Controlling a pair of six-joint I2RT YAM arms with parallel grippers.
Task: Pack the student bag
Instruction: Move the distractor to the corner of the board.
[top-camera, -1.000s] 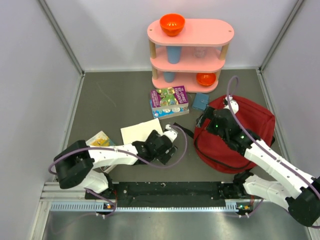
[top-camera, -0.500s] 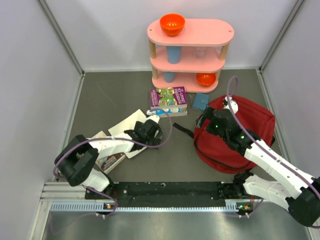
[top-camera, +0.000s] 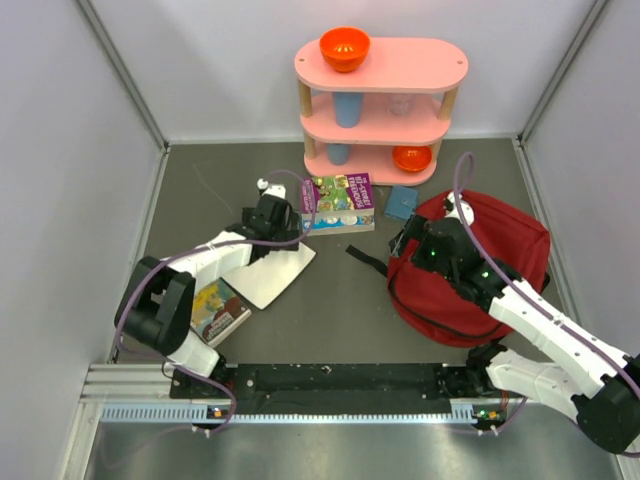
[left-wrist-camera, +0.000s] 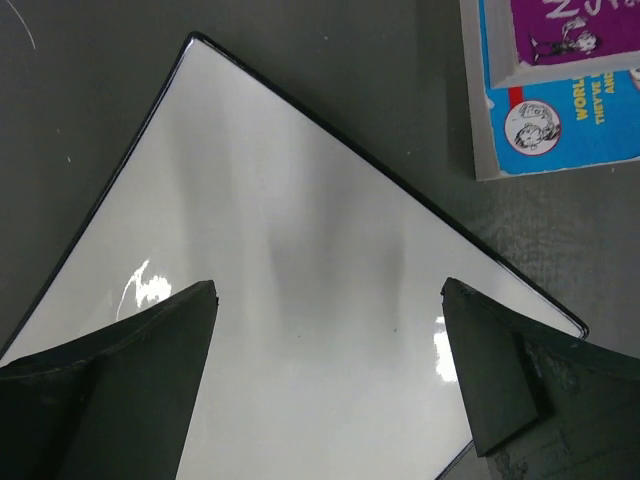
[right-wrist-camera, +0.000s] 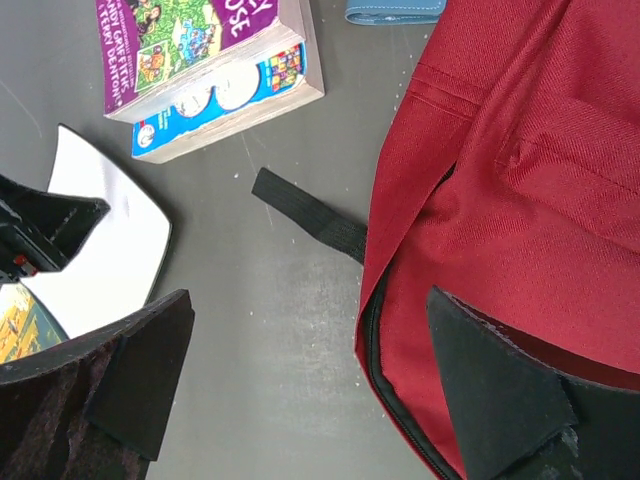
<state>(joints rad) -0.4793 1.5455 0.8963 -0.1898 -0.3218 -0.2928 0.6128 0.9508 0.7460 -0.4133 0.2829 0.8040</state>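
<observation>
While bare table (top-camera: 330, 335) lies open between the two arms, a small picture book (top-camera: 218, 310) sits near left, just beside a white pad (top-camera: 275, 272). The student bag (top-camera: 485, 270) fills the right side, close to the right wall. The right gripper (top-camera: 425, 240) hangs over its zippered left edge, fingers spread wide and empty. A black strap (right-wrist-camera: 308, 220) trails left. Farther on, the left gripper (left-wrist-camera: 330, 290) hovers wide and empty over the pad's far corner, beside stacked books (top-camera: 340, 200). A pink shelf (top-camera: 380, 100) stands at the back wall.

student bag (top-camera: 512, 236): dark red | book (top-camera: 340, 194): purple cover | sheet (top-camera: 276, 276): white | shelf (top-camera: 400, 62): pink | pouch (top-camera: 402, 203): perhaps teal
</observation>
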